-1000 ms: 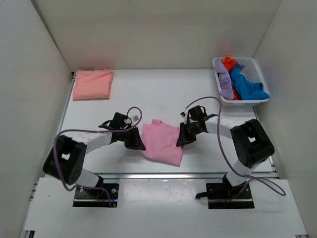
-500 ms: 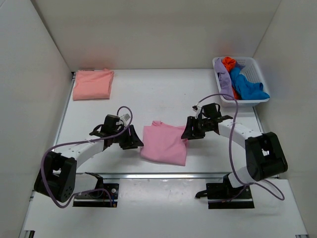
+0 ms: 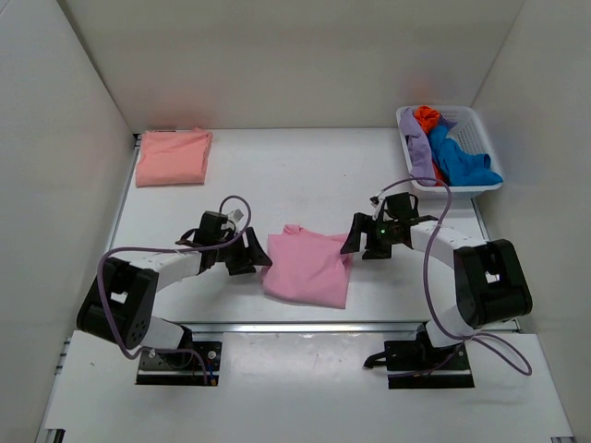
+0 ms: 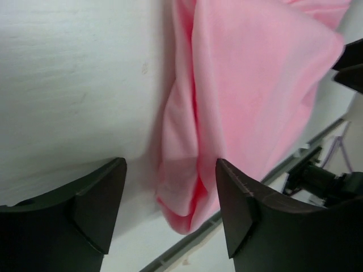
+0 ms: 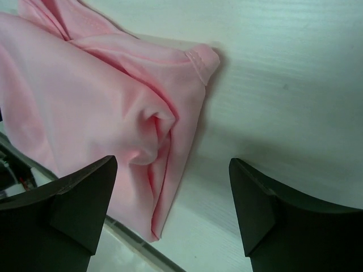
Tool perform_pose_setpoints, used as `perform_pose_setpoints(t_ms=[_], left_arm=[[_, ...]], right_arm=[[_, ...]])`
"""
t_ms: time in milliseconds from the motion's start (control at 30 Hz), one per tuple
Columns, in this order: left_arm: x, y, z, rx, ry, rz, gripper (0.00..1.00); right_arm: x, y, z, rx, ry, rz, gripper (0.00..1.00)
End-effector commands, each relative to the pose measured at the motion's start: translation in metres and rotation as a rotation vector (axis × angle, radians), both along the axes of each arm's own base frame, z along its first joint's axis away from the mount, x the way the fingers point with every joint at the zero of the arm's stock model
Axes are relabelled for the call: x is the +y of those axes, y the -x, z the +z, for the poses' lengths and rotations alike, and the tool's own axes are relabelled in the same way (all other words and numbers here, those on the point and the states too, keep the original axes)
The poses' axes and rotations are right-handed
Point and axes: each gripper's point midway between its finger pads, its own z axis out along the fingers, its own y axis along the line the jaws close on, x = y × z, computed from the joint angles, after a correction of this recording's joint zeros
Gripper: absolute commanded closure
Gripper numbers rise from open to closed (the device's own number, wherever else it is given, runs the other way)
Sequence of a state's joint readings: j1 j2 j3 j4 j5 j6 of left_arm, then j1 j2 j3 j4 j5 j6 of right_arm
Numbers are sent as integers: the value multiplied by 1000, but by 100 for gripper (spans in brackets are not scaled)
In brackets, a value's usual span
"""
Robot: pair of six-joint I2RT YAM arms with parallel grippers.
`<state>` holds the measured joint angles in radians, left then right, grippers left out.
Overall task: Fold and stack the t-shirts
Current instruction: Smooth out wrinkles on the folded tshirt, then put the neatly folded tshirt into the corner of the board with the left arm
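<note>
the light pink t-shirt point(image 3: 305, 268) is seen lying partly folded and rumpled on the white table point(image 3: 295, 175), toward 6 o'clock from the table's middle and close to the near edge. the left gripper point(image 3: 251, 261) is held low just beside the shirt's 9 o'clock edge, its fingers point(image 4: 96, 198) spread wide with nothing pinched. in the left wrist view a thick folded edge of pink cloth is framed in the gap between them, and whether it is touched cannot be told. the right gripper point(image 3: 355, 242) is placed at the shirt's 2 o'clock corner, likewise spread apart and empty. in the right wrist view a hemmed corner and a bunched ridge of cloth are shown between its fingers point(image 5: 74, 198), with bare table at 3 o'clock. the salmon-peach t-shirt point(image 3: 172, 157) is laid folded flat at 10 o'clock, in the far left corner, well apart from both grippers. a white lattice basket point(image 3: 471, 129) is set at 2 o'clock by the right wall, and purple, orange and blue clothes point(image 3: 457, 159) are heaped in it.
</note>
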<state>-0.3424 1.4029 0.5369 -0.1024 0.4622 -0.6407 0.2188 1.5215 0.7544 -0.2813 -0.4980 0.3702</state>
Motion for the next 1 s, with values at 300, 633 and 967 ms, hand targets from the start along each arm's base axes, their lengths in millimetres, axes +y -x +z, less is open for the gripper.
perform_pose_setpoints(t_ms=[300,633,967], left_arm=[[-34,-14,-9,10,-8,-36,17],[-67,-8,-37,73,-20,-107,31],[-44,-79,-1,-54,-223,-99,100]], right_arm=[[14,8,-19,-1,4,16,24],[21,9,-22,12,-9,30,26],[13,5,7,-56,-47,22,28]])
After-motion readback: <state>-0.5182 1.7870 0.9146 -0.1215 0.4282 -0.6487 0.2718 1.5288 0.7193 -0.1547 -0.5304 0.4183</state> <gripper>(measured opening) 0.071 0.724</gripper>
